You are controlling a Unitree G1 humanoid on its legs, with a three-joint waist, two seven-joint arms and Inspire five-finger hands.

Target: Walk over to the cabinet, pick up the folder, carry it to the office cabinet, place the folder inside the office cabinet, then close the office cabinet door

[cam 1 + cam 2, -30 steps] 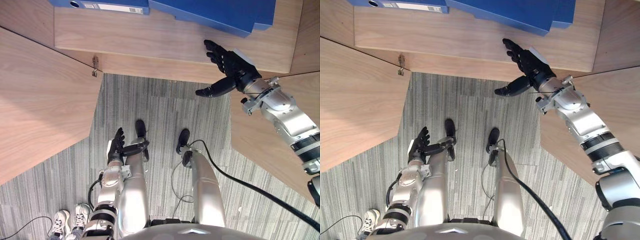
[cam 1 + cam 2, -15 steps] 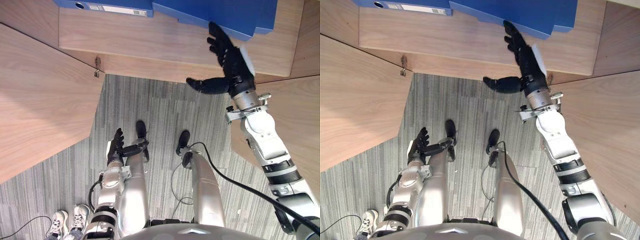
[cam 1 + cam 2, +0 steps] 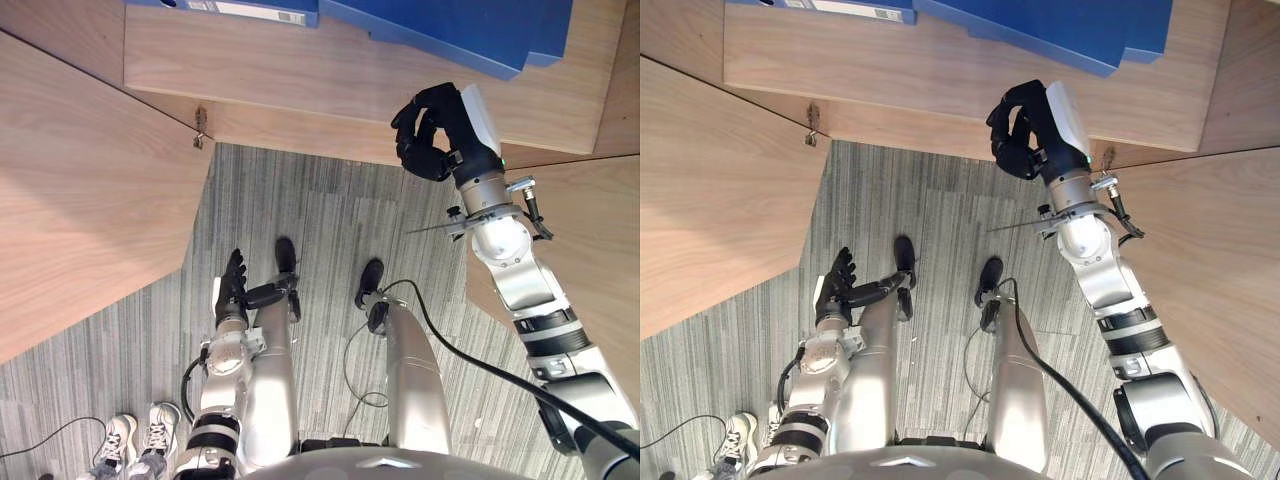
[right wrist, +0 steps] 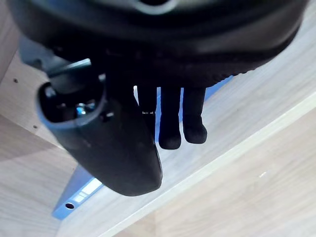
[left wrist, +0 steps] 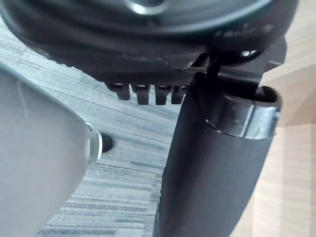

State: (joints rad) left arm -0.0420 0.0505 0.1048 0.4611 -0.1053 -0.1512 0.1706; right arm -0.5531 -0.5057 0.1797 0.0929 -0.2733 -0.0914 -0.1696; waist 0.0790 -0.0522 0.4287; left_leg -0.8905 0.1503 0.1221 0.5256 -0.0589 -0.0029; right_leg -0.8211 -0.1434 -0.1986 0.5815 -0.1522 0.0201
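**Robot at the open cabinet, folder on the shelf, doors not yet closed**

Nearest the robot's body, the left hand (image 3: 232, 290) hangs by its thigh, fingers straight and relaxed, holding nothing. A person's shoes (image 3: 140, 440) stand on the grey carpet (image 3: 320, 220) at the robot's lower left.

Further out, two wooden doors stand open: the left door (image 3: 80, 200) and the right door (image 3: 590, 250), with the carpet between them.

The right hand (image 3: 440, 130) is raised at the front edge of the cabinet shelf (image 3: 300, 70). Its fingers are curled into a loose fist, and it grips nothing.

Farthest away, the blue folder (image 3: 450, 30) lies flat on the shelf, back from the front edge and apart from the hand. A second blue folder (image 3: 230, 8) lies to its left.

The folder does not appear to be fully in yet, so pushing it deeper with the closed right hand is probably next. To do that well, the right hand should stay closed and move in over the shelf to push the folder. The push should be steady.
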